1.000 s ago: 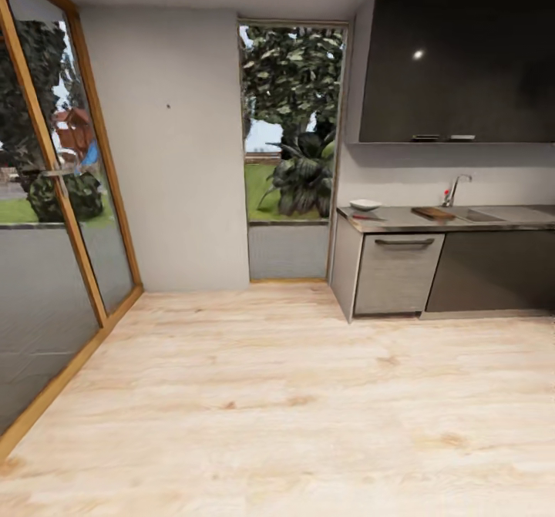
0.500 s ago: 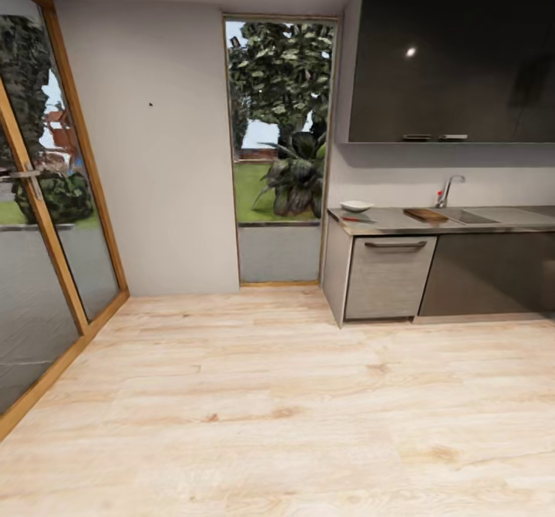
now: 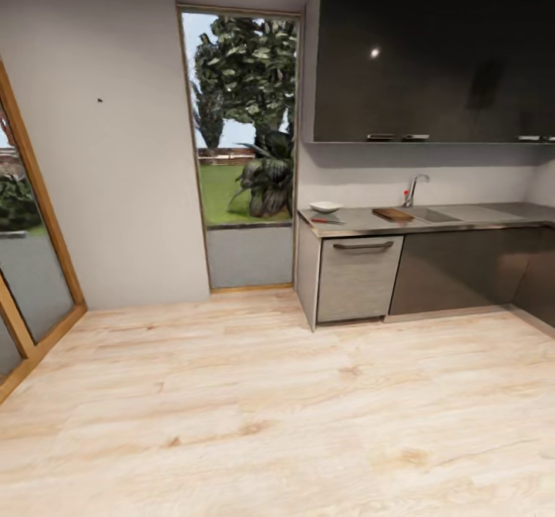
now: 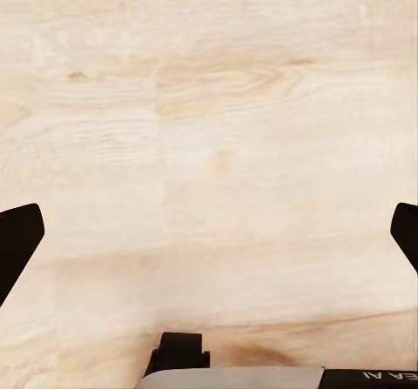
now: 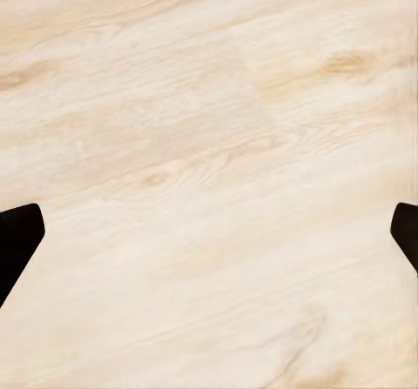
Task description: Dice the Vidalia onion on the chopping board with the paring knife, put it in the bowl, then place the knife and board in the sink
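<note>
Both end effectors, left and right, hang released over bare floor, far from the tabletop carrying bowl, knife, board and sink; stopping too far away risks overreaching.

Bare floor ahead; countertop far right.

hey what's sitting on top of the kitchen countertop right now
On the countertop: a white bowl at its window end, the paring knife just in front, then the chopping board beside the sink and tap. The basin's inside is hidden from this angle.
</note>
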